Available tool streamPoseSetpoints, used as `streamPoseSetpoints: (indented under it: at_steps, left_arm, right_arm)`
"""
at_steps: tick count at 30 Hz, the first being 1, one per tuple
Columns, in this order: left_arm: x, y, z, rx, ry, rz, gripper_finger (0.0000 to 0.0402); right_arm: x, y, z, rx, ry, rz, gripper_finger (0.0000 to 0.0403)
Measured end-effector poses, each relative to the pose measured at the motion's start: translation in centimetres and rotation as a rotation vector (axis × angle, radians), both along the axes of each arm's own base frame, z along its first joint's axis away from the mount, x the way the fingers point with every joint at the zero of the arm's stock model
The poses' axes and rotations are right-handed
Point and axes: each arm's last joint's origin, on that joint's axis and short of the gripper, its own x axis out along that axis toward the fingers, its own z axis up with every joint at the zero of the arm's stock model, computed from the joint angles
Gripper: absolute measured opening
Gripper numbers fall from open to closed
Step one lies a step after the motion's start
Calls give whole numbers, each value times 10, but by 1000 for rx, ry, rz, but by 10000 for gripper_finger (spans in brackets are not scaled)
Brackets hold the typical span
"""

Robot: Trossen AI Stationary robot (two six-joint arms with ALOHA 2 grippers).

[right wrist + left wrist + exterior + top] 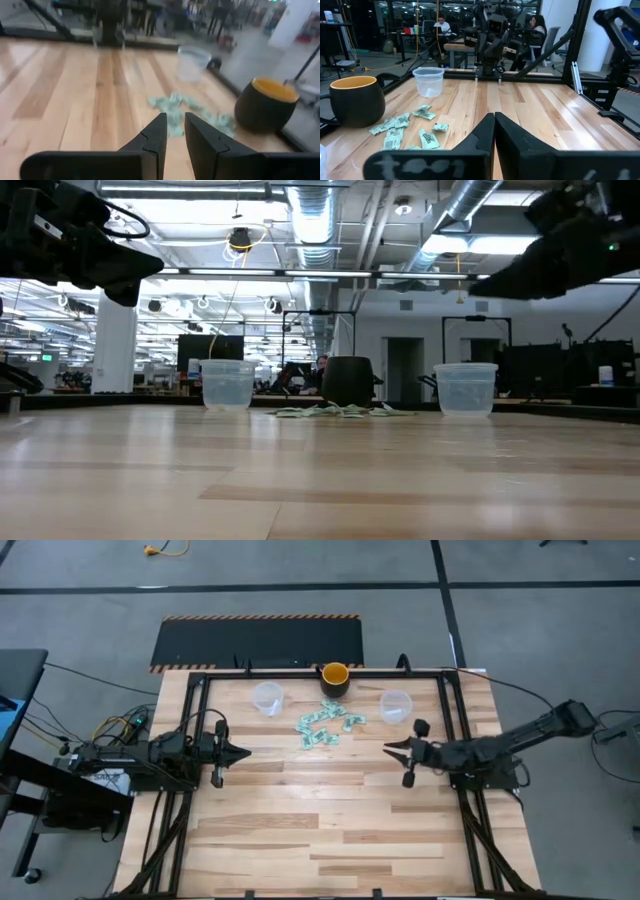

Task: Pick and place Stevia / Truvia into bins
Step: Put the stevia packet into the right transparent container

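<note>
A loose pile of light green and white Stevia sachets (325,727) lies flat on the wooden table, toward its far side. Two clear bins stand on their bases at either side of the pile: one to the left (267,697), one to the right (396,706). My left gripper (245,751) hovers shut at the table's left, pointing level toward the middle, with nothing in it (494,116). My right gripper (388,748) hovers at the right, pointing at the pile (187,110). Its fingers stand a narrow gap apart (176,119), with nothing between them.
A dark cup with a yellow-orange inside (335,678) stands at the far edge between the bins, just behind the pile. A black metal frame (455,710) runs along the table's sides. Bare wood (320,830) fills the near half of the table.
</note>
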Motion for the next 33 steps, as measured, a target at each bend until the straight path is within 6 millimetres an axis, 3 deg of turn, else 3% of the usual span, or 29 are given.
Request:
streamPoseSetpoints:
  at_steps: [5, 13, 22, 33]
  left_arm:
    - [0, 0, 0, 0, 0, 0, 0]
    - [0, 0, 0, 0, 0, 0, 0]
    - [0, 0, 0, 0, 0, 0, 0]
    - [0, 0, 0, 0, 0, 0, 0]
  right_arm:
    - [15, 3, -15, 75, 75, -67, 61]
    - [36, 14, -37, 188, 45, -80, 61]
    - [56, 20, -74, 281, 107, -182, 61]
    - [95, 31, -95, 347, 140, -246, 61]
